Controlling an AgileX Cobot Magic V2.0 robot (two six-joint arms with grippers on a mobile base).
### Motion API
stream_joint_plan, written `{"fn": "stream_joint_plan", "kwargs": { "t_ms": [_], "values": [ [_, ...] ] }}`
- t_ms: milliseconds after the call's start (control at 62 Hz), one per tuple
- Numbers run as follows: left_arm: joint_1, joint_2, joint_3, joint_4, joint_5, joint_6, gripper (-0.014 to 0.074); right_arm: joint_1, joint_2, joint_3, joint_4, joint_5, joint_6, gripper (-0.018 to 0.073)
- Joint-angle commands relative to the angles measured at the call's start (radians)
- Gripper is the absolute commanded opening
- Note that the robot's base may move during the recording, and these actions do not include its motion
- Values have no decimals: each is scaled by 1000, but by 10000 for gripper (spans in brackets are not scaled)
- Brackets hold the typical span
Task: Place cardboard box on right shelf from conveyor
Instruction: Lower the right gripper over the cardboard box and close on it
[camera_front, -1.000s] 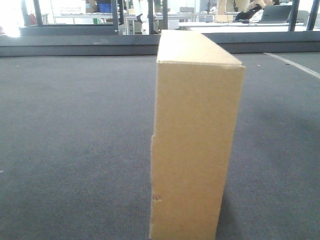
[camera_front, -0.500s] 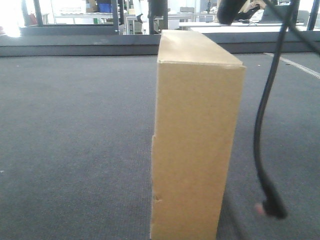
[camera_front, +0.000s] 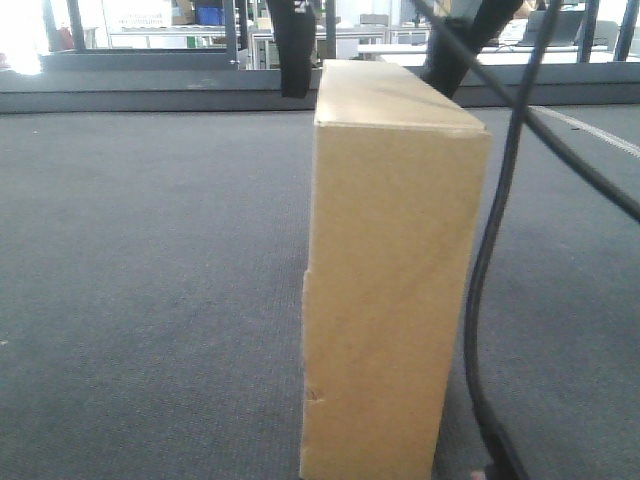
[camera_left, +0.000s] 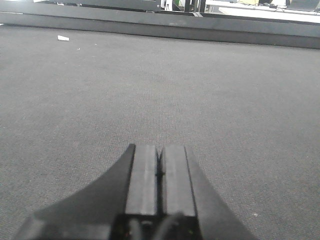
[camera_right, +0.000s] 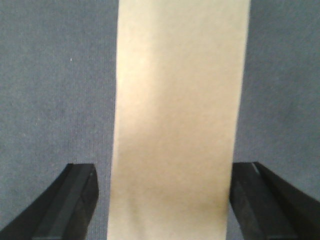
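Observation:
The tan cardboard box (camera_front: 395, 270) stands upright on its narrow side on the dark grey conveyor (camera_front: 150, 260). My right gripper (camera_front: 370, 85) hangs over the box's top edge, open, with one black finger (camera_front: 297, 55) left of the box and the other to its right. In the right wrist view the box's top face (camera_right: 177, 115) fills the gap between the spread fingers of the right gripper (camera_right: 165, 170), with a small gap on the left only. My left gripper (camera_left: 159, 148) is shut and empty, low over bare belt (camera_left: 200, 85). The right shelf is out of view.
A black cable (camera_front: 487, 290) hangs down just right of the box to the belt. A raised dark rail (camera_front: 150, 95) borders the belt's far edge, with desks and frames behind it. A small white scrap (camera_left: 63, 37) lies on the belt far left.
The right gripper's fingers have come down into the front view on both sides of the box's top. The cable has swung closer to the box. The box has not moved.

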Motion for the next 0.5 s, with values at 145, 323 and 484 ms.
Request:
{"fn": "stream_joint_plan", "kwargs": {
  "t_ms": [145,323,484],
  "values": [
    [3,-8,10,1,-87,-5,-116,11,-43,-5,49,34,-2,631],
    [3,-8,10,1,-87,-5,-116,11,-43,14,48,35,-2,631],
    [3,-8,10,1,-87,-5,-116,11,-43,23,46,32,-2,631]
  ]
}}
